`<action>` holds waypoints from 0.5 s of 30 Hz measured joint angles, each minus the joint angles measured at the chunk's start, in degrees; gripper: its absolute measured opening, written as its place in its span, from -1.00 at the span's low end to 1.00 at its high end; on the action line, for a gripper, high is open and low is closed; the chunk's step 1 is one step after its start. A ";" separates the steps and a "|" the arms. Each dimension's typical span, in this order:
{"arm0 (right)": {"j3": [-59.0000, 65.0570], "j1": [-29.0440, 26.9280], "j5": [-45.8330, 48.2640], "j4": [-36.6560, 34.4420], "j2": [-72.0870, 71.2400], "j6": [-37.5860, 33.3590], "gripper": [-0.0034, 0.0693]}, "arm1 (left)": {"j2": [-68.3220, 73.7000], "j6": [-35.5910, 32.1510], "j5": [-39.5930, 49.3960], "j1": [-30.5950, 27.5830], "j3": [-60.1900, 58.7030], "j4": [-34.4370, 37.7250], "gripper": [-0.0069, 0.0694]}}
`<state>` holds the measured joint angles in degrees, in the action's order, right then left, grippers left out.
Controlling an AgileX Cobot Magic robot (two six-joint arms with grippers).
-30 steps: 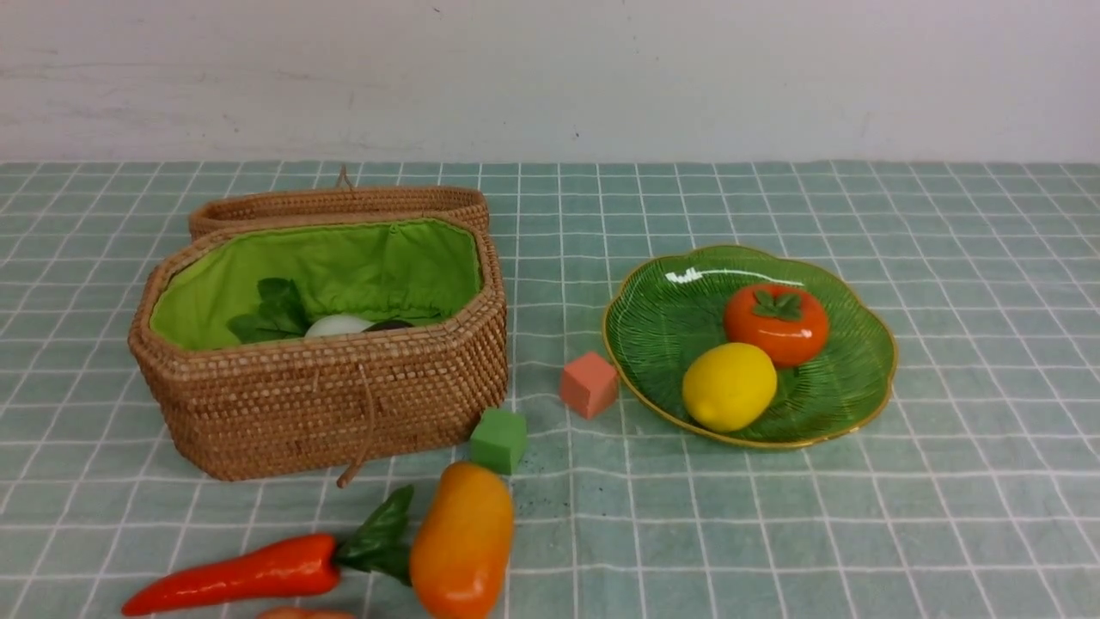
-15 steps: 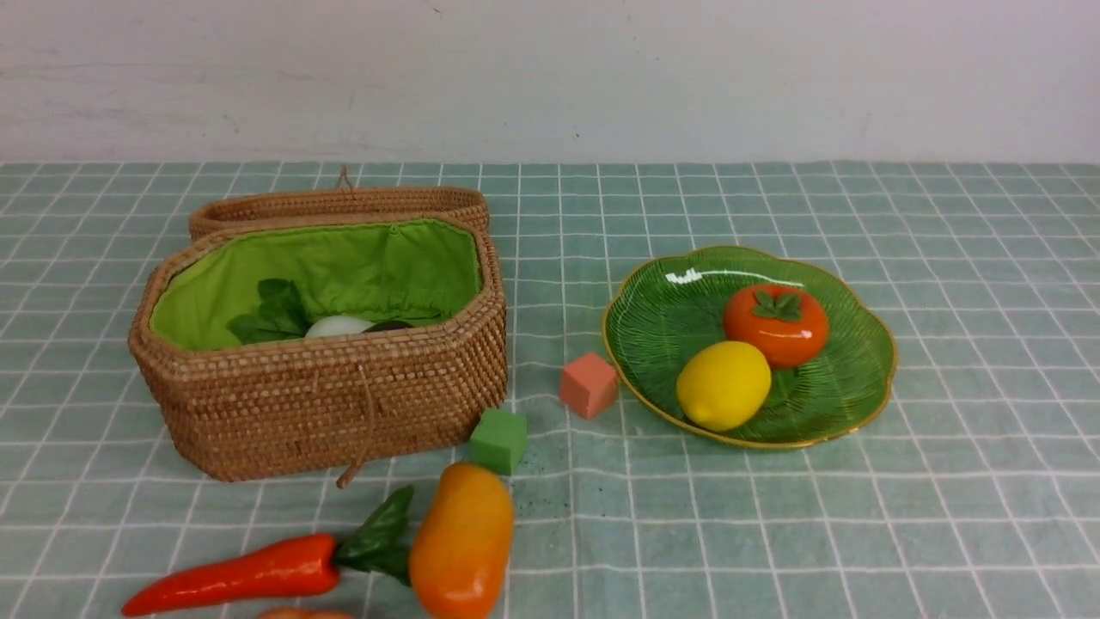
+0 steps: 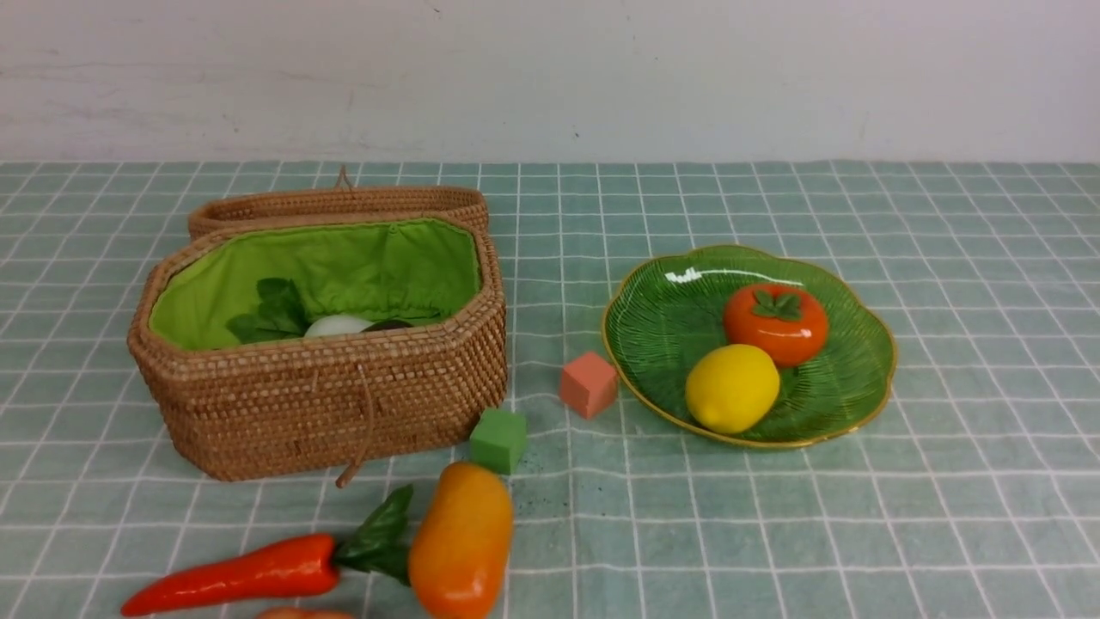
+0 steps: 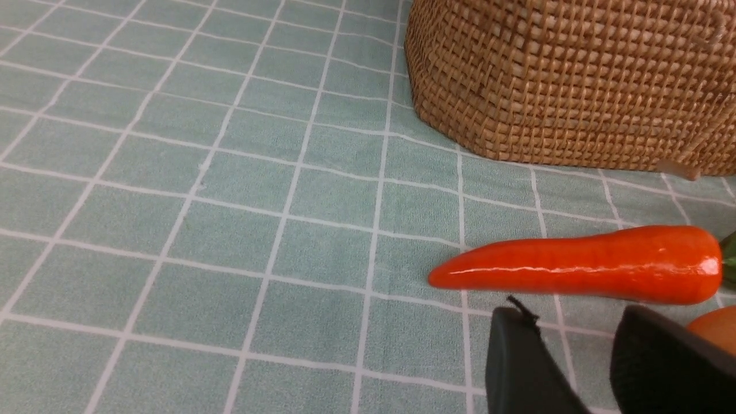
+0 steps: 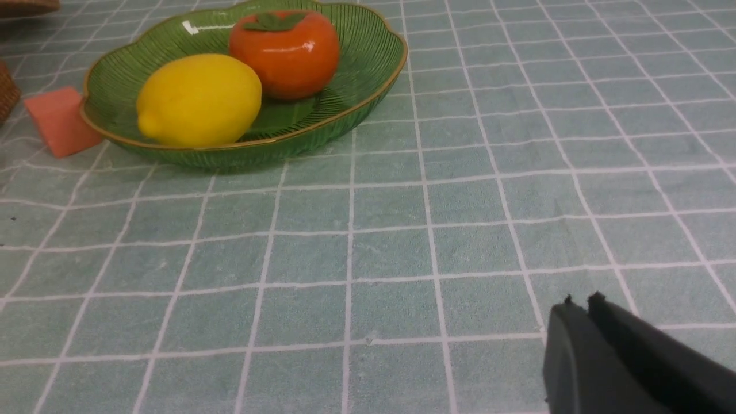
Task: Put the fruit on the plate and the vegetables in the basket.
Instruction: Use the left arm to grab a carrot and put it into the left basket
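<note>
Two fruits already sit on your plate (image 3: 662, 318): the persimmon (image 3: 776, 324) and the lemon (image 3: 731, 388), touching each other. The mango (image 3: 461, 540) lies on the cloth (image 3: 945, 481) in front of the basket (image 3: 326, 404), near the green cube (image 3: 498, 439). The carrot (image 3: 232, 574) lies beside it on the left, its leaves touching the mango. Inside the basket you can see the radish (image 3: 337, 326), white with green leaves, low behind the front wall. A dark shape next to it is too hidden to name. A pink cube (image 3: 589, 384) stands just beside the plate's left rim. Your left claw (image 4: 575, 313) hovers just short of the carrot, jaws partway apart and holding nothing. Your right claw (image 5: 581, 302) is pinched closed and empty over bare cloth, well apart from the plate.
</note>
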<state>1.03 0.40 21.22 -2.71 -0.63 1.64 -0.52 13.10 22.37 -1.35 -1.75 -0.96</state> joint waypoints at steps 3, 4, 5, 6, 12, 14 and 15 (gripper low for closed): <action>0.00 0.00 0.00 0.00 0.00 0.00 -0.81 | 0.00 0.00 0.00 0.00 0.00 0.00 -0.19; 0.00 0.00 0.00 0.00 0.00 0.00 -0.81 | 0.00 0.00 0.00 0.00 0.00 0.00 -0.19; 0.00 0.00 0.00 0.00 0.00 0.00 -0.81 | 0.00 0.00 0.00 0.00 0.00 0.00 -0.19; 0.00 0.00 0.00 0.00 0.00 0.00 -0.81 | 0.00 0.00 0.00 0.00 0.00 0.00 -0.19; 0.00 0.00 0.00 0.00 0.00 0.00 -0.81 | 0.00 0.00 0.00 0.00 0.00 0.00 -0.19; 0.00 0.00 0.00 0.00 0.00 0.00 -0.80 | 0.00 0.00 0.00 0.00 0.00 0.00 -0.19; 0.00 0.00 0.00 0.00 0.00 0.00 -0.80 | 0.00 0.00 0.00 0.00 0.00 0.00 -0.19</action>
<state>1.03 0.40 21.22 -2.71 -0.63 1.64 -0.52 13.10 22.37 -1.35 -1.75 -0.96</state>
